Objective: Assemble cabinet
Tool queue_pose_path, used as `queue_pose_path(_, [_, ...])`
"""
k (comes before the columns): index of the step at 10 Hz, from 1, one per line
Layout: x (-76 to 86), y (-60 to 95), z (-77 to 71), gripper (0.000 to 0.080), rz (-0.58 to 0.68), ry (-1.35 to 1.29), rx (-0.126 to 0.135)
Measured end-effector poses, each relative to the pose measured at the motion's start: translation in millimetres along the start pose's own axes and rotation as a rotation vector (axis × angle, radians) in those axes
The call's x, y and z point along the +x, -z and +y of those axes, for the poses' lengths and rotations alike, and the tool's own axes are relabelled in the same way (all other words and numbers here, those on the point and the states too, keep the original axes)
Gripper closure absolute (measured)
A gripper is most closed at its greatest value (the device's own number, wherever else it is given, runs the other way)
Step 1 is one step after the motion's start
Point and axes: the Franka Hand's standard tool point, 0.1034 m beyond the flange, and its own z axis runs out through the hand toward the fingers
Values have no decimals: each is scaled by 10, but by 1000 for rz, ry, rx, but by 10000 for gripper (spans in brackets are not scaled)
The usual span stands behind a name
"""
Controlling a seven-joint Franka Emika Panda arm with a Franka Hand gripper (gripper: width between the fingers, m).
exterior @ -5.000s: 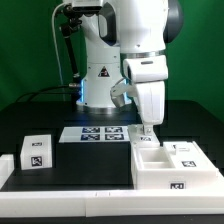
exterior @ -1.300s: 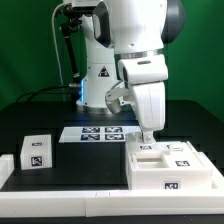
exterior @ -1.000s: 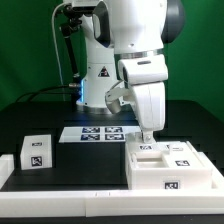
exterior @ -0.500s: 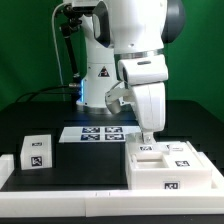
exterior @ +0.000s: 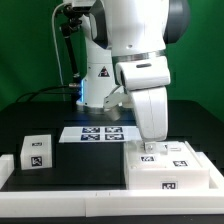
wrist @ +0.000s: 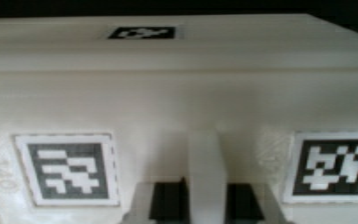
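The big white Franka arm [exterior: 130, 50] stands at the back of the black table [exterior: 90, 165] and leans forward and down over the exterior view's right. Under it, at the table's front on that side, sits the large white plastic box-like cabinet [exterior: 185, 170], lying on its back, with a black-and-white square tag on its front face and more on top. The thin flat white marker board [exterior: 95, 133] lies mid-table, just behind and apart from the cabinet. A small white tagged cube [exterior: 37, 151] stands well apart on the exterior view's left.

The gripper [exterior: 150, 143] points down at the cabinet's top rear corner. In the blurred wrist view the cabinet [wrist: 176, 90] fills the frame, and two dark fingers [wrist: 172, 207] seem to flank a narrow white ridge. I cannot tell whether they clamp it.
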Motion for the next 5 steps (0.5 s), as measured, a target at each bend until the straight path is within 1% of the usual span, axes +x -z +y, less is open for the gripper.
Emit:
queue_pose_path(1, [3,-5,66,729,5,4,-6])
queue_pose_path(2, [-1,-15,107,729,6,16,-2])
queue_pose_path(3, [1,-13,106,729,5,16,8])
queue_pose_path(5, [3,-8,103,728,4,16,7])
